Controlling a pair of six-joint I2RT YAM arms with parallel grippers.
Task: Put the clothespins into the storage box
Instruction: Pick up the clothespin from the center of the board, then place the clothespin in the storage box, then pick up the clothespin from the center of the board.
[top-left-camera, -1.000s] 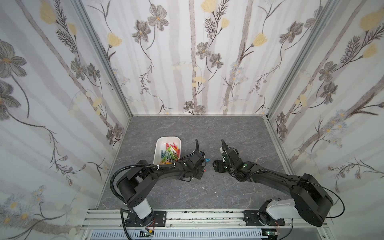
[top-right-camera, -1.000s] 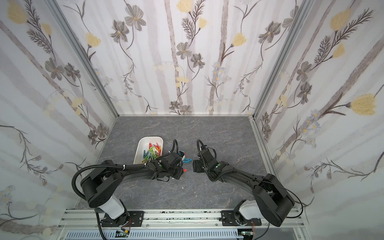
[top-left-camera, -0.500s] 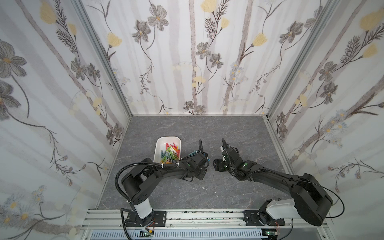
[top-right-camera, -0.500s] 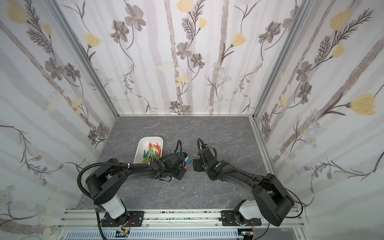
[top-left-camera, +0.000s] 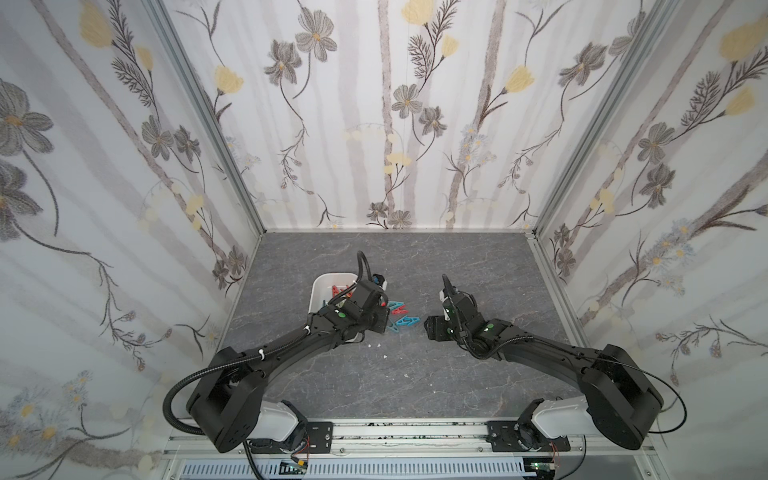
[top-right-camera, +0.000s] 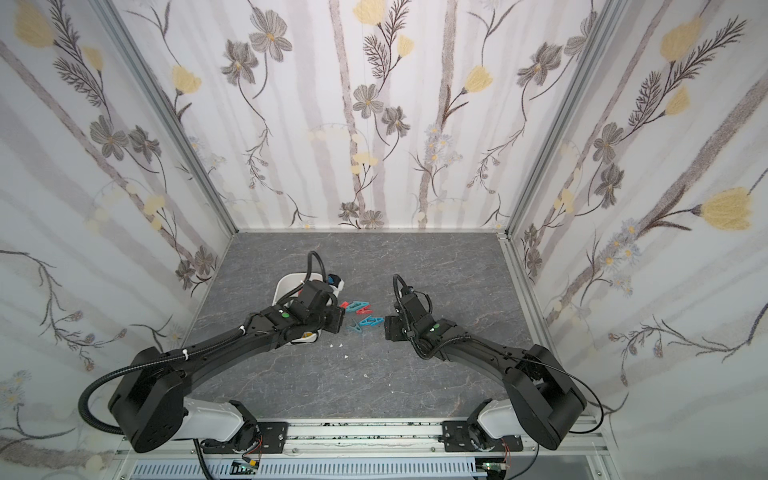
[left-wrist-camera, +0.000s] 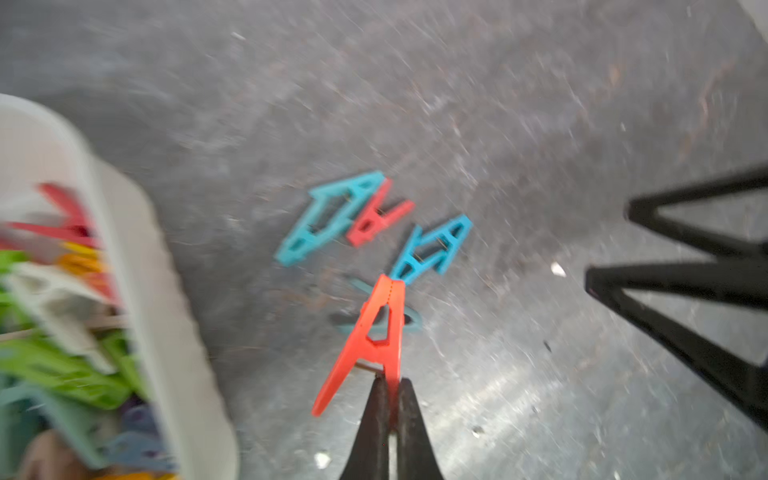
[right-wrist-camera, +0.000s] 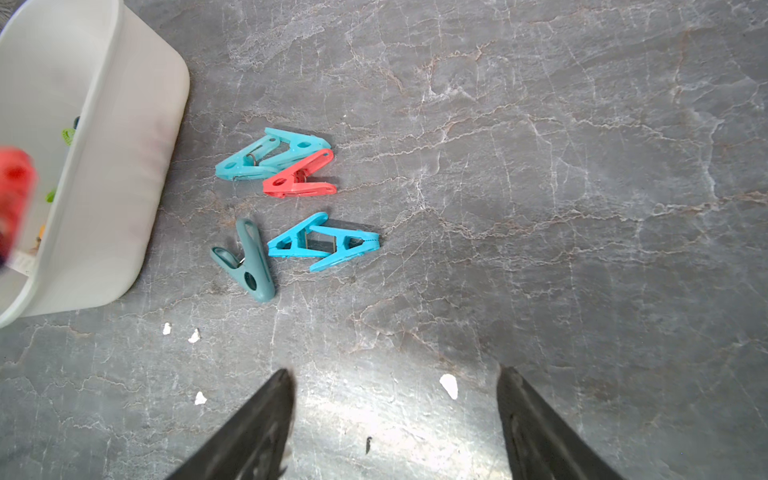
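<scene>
Pinching orange clothespin, left hand hovers beside storage box

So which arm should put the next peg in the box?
Left. The left end effector is shut on an orange-red clothespin beside the storage box. The right end effector is open, empty and farther away.

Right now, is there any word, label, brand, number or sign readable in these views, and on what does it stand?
No text can be read in any view.
storage box: plain white walls, no label seen.
four loose clothespins: bare plastic, no print visible.
red clothespin in the left gripper: blurred, no marking made out.
Nothing else shows lettering large enough to read.
</scene>
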